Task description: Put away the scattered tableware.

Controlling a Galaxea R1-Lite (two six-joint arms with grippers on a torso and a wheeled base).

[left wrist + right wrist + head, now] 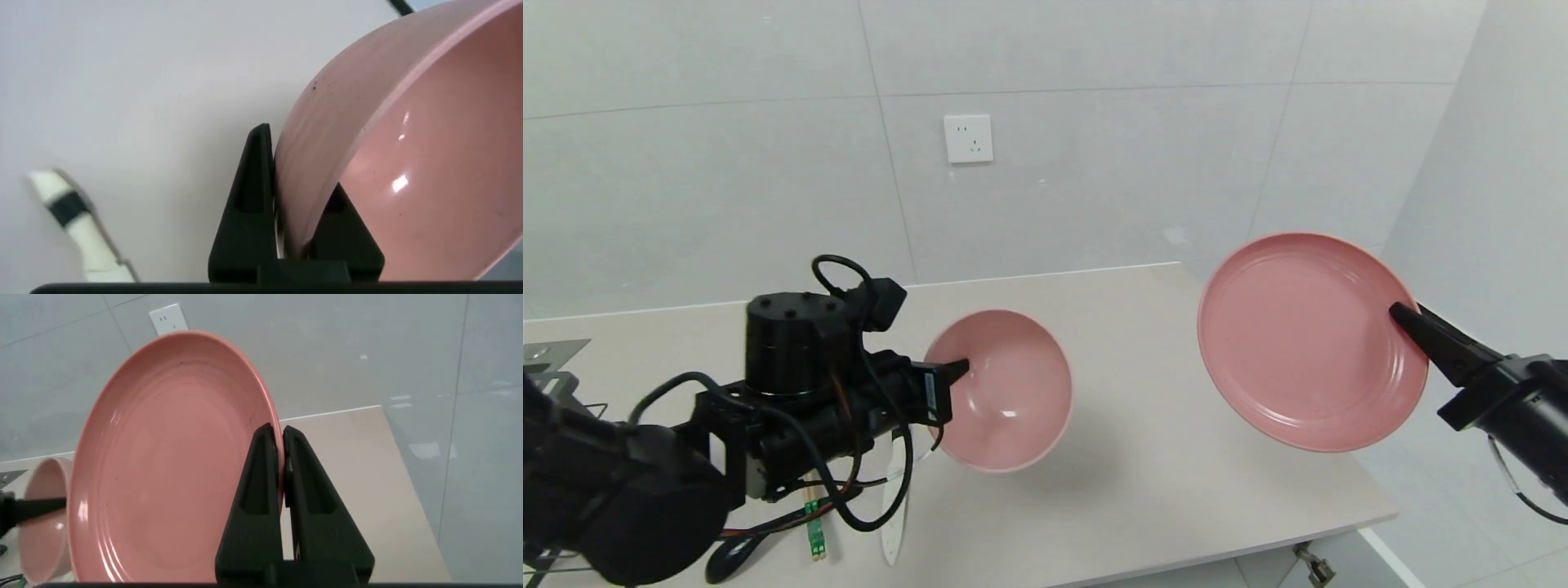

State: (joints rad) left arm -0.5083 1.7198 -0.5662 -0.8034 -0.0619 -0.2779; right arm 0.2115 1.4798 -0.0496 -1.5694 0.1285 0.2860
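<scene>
Two held: left pincer (pixel 958 370) pinches bowl (pixel 1013 404), right pincer (pixel 1401 315) plate (pixel 1298 343) (both tilted).

Bowl (pixel 1005 392) left, plate (pixel 1298 343) right, over table (pixel 1143 506).

- Pale grey tiled wall (pixel 1094 163) well beyond both sets of jaws, thin seams between large tiles.
- White socket (pixel 968 138) on it, above and between the jaws.
- Beige table (pixel 1160 506) beneath the jaws.
- Plain side wall (pixel 1494 163) past the right jaws.
- Light grey floor (pixel 1462 523) below them.
</scene>
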